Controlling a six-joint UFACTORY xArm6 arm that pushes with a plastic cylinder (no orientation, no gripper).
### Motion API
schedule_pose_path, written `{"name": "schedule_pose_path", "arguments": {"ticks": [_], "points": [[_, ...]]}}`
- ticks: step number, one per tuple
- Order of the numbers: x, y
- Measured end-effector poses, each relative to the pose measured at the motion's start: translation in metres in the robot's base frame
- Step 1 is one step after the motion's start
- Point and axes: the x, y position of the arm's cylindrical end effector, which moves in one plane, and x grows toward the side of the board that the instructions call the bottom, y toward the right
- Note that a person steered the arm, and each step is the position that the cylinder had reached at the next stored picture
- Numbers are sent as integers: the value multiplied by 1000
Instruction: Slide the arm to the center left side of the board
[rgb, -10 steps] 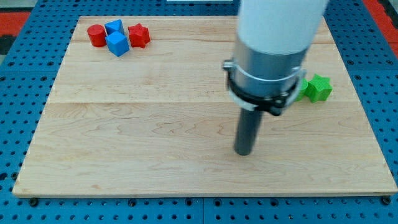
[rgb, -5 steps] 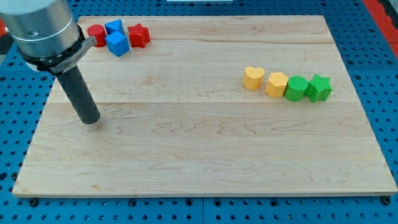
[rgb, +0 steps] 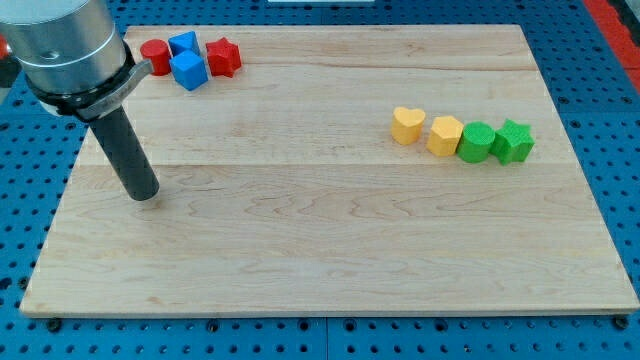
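my tip (rgb: 145, 193) sat center-left on board (rgb: 330, 270) | task looked done | no jaws, nothing held | blocks untouched

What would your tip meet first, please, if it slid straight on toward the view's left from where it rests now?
Probably nothing: my tip rests near the left edge of the board, and no block lies in that line. The red and blue blocks sit well toward the view's top.
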Motion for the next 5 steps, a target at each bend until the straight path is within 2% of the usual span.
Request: {"name": "schedule_pose_path", "arguments": {"ticks": [1, 3, 4, 5], "points": [[-4, -8], [-84, -68], [-35, -28], [13, 83]]}}
